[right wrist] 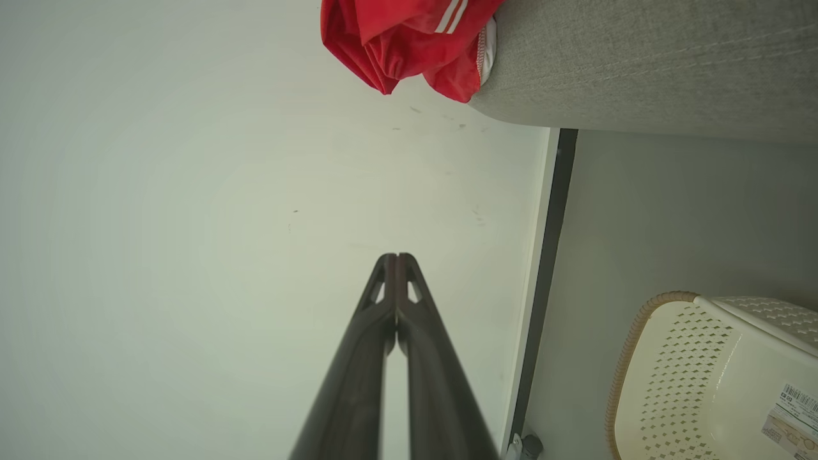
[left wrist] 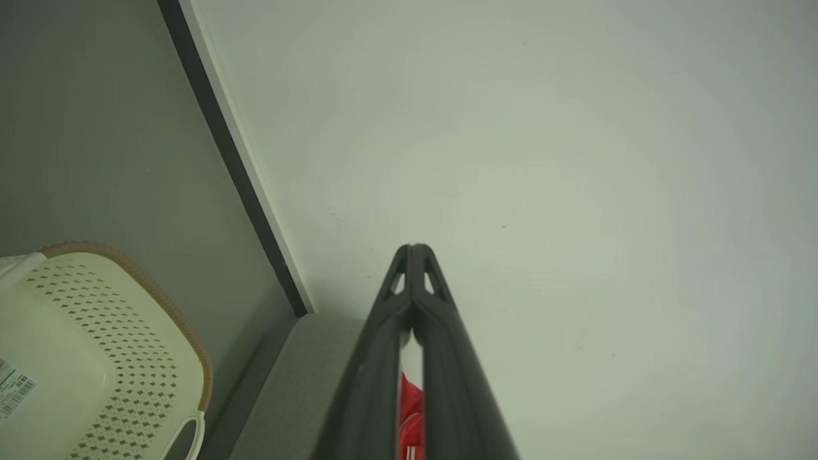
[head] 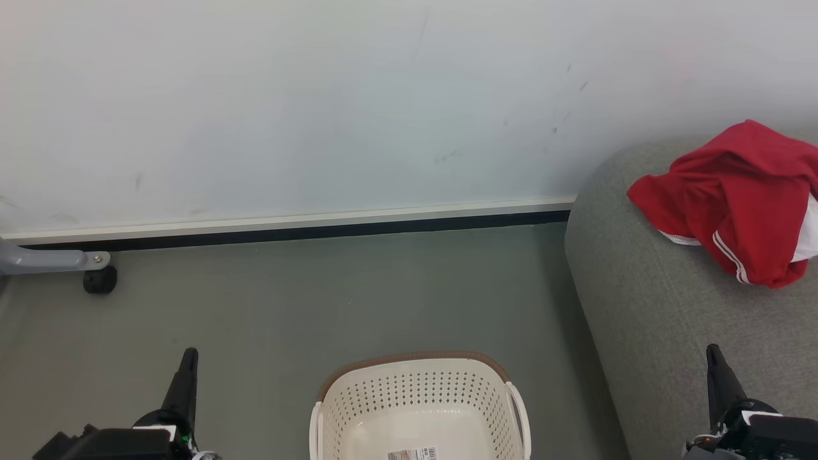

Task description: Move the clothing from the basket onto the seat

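Note:
Red clothing (head: 735, 198) with white stripes lies crumpled on the grey sofa seat (head: 658, 319) at the right; the right wrist view shows the clothing (right wrist: 409, 45) on the seat's edge (right wrist: 639, 70). The cream basket (head: 418, 409) stands on the floor at bottom centre, with only a label on its bottom. My left gripper (head: 188, 358) points up at the lower left, shut with nothing in it, as the left wrist view confirms (left wrist: 414, 250). My right gripper (head: 714, 354) is over the sofa's front, shut and holding nothing (right wrist: 396, 259).
A pale wall (head: 319, 96) with a white baseboard runs behind the grey floor (head: 287, 300). A grey metal leg with a black caster (head: 99, 279) stands at the far left by the wall.

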You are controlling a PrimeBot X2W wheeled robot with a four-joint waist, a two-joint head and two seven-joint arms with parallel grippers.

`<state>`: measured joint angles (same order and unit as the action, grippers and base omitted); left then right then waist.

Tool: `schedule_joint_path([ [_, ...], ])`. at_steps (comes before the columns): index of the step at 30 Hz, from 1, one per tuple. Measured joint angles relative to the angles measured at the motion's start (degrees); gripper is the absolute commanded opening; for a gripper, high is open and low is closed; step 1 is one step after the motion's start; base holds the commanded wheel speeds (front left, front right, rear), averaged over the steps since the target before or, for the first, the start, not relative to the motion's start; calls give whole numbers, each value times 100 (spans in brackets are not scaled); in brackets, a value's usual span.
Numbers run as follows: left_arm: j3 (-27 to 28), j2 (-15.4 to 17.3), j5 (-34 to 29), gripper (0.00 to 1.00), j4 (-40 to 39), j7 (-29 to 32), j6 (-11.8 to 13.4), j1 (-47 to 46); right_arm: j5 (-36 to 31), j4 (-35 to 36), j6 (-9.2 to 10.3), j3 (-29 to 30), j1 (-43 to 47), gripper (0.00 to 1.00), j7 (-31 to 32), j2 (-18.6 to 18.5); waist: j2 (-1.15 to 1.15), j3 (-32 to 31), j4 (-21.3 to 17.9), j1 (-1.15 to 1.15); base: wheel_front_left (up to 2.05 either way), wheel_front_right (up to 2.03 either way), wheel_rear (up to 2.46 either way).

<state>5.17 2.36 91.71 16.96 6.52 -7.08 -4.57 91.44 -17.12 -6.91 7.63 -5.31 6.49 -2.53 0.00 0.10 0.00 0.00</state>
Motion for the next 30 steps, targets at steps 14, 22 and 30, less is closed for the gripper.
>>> schedule_joint_path([
  [14, 0, -1, 0, 0, 0, 0, 0, 0, 0, 0, 0, 0, 0, 0, 0, 0, 0, 0, 0, 0, 0, 0, 0],
  [22, 0, -1, 0, 0, 1, 0, 0, 0, 0, 0, 0, 0, 0, 0, 0, 0, 0, 0, 0, 0, 0, 0, 0],
  [30, 0, -1, 0, 0, 1, 0, 0, 0, 0, 0, 0, 0, 0, 0, 0, 0, 0, 0, 0, 0, 0, 0, 0],
])
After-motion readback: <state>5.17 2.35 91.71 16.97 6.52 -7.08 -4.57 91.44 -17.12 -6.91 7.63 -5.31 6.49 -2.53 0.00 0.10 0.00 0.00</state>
